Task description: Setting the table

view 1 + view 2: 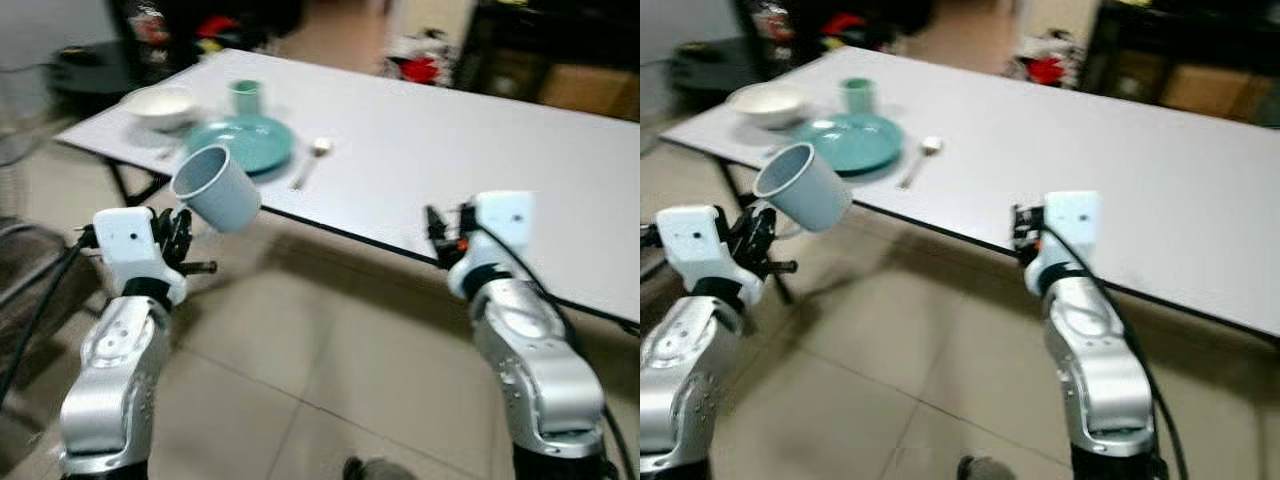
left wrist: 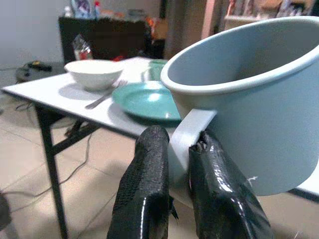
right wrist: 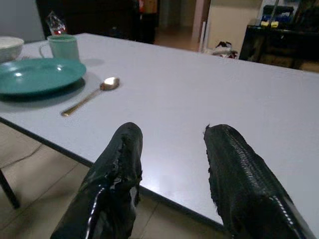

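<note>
One mug point(image 1: 217, 188) is pinched by its handle in your left pincer point(image 2: 180, 149); right pincer point(image 3: 172, 172) gapes empty. Keep it level, land it past the plate point(image 1: 243, 142) ahead.

I count two mugs — a pale blue mug point(image 1: 217, 187) off the table point(image 1: 480, 150), and a green mug point(image 1: 245, 96) on it. One teal plate point(image 1: 243, 141), one white bowl point(image 1: 160, 105). One spoon point(image 1: 311, 160) beside the plate — plus a second utensil point(image 2: 102, 98) by the bowl, though I can't tell its kind.
</note>
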Robot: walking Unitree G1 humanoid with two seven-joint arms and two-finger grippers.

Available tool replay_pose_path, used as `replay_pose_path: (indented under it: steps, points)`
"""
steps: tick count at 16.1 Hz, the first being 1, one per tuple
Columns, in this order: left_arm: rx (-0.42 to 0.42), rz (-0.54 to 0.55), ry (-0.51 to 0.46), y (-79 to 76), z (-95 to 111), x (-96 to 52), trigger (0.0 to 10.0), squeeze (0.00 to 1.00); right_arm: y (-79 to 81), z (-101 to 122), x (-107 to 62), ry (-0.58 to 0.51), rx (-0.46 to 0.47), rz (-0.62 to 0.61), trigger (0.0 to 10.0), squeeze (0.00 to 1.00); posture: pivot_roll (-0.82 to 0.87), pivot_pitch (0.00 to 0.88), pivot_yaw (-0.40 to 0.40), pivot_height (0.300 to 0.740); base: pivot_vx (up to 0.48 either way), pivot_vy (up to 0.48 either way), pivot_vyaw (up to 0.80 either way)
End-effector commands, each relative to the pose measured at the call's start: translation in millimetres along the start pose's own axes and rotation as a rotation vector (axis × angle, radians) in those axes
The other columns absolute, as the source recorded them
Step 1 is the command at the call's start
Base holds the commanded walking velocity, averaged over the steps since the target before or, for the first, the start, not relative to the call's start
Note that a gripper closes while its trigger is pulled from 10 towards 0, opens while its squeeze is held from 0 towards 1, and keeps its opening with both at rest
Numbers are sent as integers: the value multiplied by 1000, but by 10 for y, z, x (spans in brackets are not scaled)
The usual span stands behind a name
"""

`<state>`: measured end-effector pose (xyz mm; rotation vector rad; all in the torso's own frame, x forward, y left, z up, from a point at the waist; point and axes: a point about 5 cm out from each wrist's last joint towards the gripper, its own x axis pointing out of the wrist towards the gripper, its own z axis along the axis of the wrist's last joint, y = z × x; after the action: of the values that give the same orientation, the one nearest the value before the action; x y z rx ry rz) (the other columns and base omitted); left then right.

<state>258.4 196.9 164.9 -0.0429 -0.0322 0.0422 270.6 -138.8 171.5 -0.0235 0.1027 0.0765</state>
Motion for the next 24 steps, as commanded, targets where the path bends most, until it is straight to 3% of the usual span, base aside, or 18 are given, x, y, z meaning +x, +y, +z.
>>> replay_pose_path:
  steps: [1,7,10,21,24]
  points:
    - [14,-15,-45,-22,87,-14,10000,0,-2,47,26,-17,0,17,10000,0,36,0,-4,740,0,0,-800]
    - [56,-1,-56,49,115,-25,10000,0,49,-1,18,-3,-57,79,10000,0,35,0,-17,740,137,0,-288]
    - [48,-68,-58,-41,115,-35,10000,0,27,-16,52,-6,-128,91,10000,0,36,0,-27,740,306,0,0]
    - [76,-104,-65,-43,130,4,10000,0,-56,-77,-11,-7,-86,45,10000,0,32,0,-11,740,322,0,0]
    - [82,-153,-50,-133,80,9,10000,0,-56,-122,-70,14,-39,45,10000,0,18,0,7,740,333,0,-267]
